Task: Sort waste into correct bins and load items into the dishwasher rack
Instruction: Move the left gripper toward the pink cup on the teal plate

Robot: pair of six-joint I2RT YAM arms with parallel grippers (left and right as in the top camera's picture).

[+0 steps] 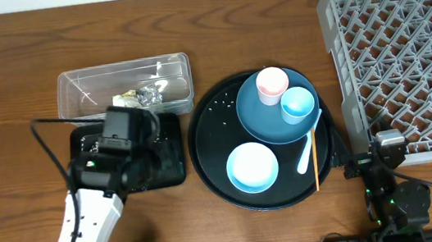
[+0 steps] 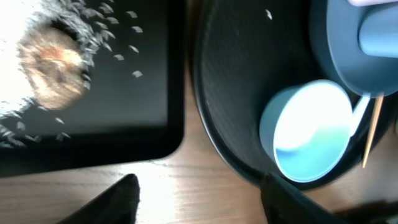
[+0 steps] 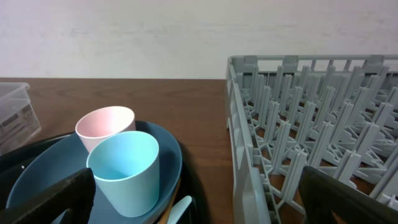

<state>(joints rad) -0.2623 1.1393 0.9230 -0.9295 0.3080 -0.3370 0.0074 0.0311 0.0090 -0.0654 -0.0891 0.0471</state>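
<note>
A: Logging left gripper (image 2: 199, 202) well above the wooden surface (image 2: 186, 180), by the rim of a matte, round-cornered black rectangular tray (image 2: 124, 124). Fingers partly open, holding nothing.

B: Left wrist view only: rough brown food lump (image 2: 53, 65) in that tray, ringed with loose white rice grains (image 2: 106, 37). From overhead, hidden under the arm.

A: Overhead: clear plastic tub (image 1: 71, 81) just behind the tray, crumpled silvery wrappers (image 1: 143, 97) inside.

B: On the large round black tray (image 1: 211, 150): smooth dark blue plate (image 1: 261, 119) bearing pinkish-white cup (image 1: 272, 84) and light blue cup (image 1: 297, 104). Beside the plate, light blue bowl (image 1: 252, 167), pale blue spoon (image 1: 308, 152), thin wooden chopstick (image 1: 316, 162).

A: Right gripper (image 3: 199, 208) near the corner of the grey lattice rack (image 1: 405, 48), fingers fully apart, empty. Upright pegs plain from the right wrist; flat diagonal grid from above.
</note>
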